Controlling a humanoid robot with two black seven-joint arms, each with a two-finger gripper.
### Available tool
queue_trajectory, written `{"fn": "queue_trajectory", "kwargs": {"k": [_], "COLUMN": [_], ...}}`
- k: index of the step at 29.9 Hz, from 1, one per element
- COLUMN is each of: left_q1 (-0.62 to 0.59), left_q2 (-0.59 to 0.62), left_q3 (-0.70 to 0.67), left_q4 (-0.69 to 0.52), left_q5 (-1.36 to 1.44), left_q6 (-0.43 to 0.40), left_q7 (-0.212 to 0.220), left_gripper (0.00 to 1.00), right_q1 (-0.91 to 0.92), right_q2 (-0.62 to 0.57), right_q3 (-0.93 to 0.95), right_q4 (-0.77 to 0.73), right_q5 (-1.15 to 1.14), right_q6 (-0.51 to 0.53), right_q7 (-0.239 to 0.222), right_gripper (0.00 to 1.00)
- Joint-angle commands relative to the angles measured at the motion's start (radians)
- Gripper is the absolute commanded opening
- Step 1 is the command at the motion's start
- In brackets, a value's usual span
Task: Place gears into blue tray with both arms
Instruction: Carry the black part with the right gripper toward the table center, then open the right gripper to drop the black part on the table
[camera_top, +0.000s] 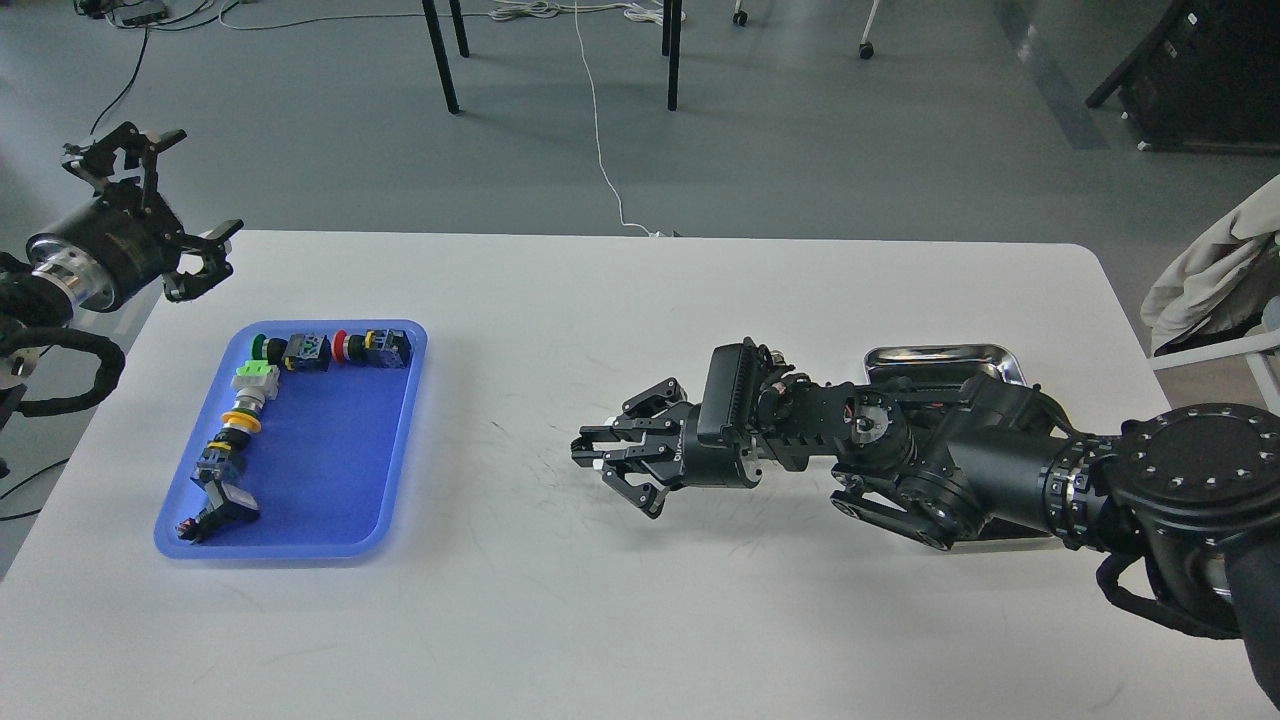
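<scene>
Gears unseen, right gripper (612, 468) closed, left gripper (160, 215) spread

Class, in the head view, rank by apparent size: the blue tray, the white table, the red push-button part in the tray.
1. White table, the largest.
2. Blue tray, which covers only the table's left part.
3. Red push-button part, the smallest, in the row along the tray's far edge.

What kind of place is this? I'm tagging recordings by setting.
Likely a robotics lab or workshop: a bare white table on a grey floor, loose cables, and a blue tray of push-button switch parts.
</scene>
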Motion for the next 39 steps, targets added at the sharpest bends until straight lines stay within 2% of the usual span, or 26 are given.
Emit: {"fn": "queue_trajectory", "kwargs": {"k": [1, 10, 12, 13, 16, 18, 19, 29, 33, 35, 39], "left_q1": [0.0, 0.0, 0.0, 0.0, 0.002, 0.002, 0.002, 0.014, 0.017, 0.018, 0.021], "left_q2": [0.002, 0.007, 0.008, 0.008, 0.008, 0.008, 0.008, 0.014, 0.016, 0.016, 0.016], "left_q3": [0.001, 0.001, 0.001, -0.001, -0.001, -0.001, 0.001, 0.001, 0.001, 0.001, 0.002], "left_q4": [0.0, 0.0, 0.0, 0.0, 0.0, 0.0, 0.0, 0.0, 0.0, 0.0, 0.0], "left_q5": [0.0, 0.0, 0.0, 0.0, 0.0, 0.0, 0.0, 0.0, 0.0, 0.001, 0.001], "left_q6": [0.0, 0.0, 0.0, 0.0, 0.0, 0.0, 0.0, 0.0, 0.0, 0.0, 0.0], "left_q7": [0.0, 0.0, 0.0, 0.0, 0.0, 0.0, 0.0, 0.0, 0.0, 0.0, 0.0], "left_gripper": [0.98, 0.98, 0.98, 0.98, 0.98, 0.98, 0.98, 0.98, 0.98, 0.98, 0.98], "right_q1": [-0.006, -0.012, -0.017, -0.02, -0.024, -0.027, -0.026, -0.024, -0.024, -0.02, -0.011], "right_q2": [0.0, 0.0, 0.0, 0.0, 0.0, 0.0, 0.0, 0.0, 0.0, 0.0, 0.0], "right_q3": [-0.012, -0.012, -0.01, -0.01, -0.009, -0.007, -0.007, 0.016, 0.095, 0.129, 0.197], "right_q4": [0.002, -0.002, -0.002, -0.004, -0.005, -0.005, -0.005, -0.009, -0.016, -0.018, -0.019], "right_q5": [-0.026, -0.026, -0.025, -0.024, -0.024, -0.023, -0.023, -0.008, -0.001, 0.002, 0.128], "right_q6": [-0.004, -0.001, -0.001, -0.001, -0.001, -0.002, -0.002, -0.002, 0.007, 0.01, 0.027], "right_q7": [0.0, 0.0, 0.0, 0.0, 0.0, 0.0, 0.0, 0.0, 0.0, 0.0, 0.0], "right_gripper": [0.01, 0.02, 0.12, 0.2, 0.31, 0.46, 0.48, 0.64, 0.67, 0.74, 0.79]}}
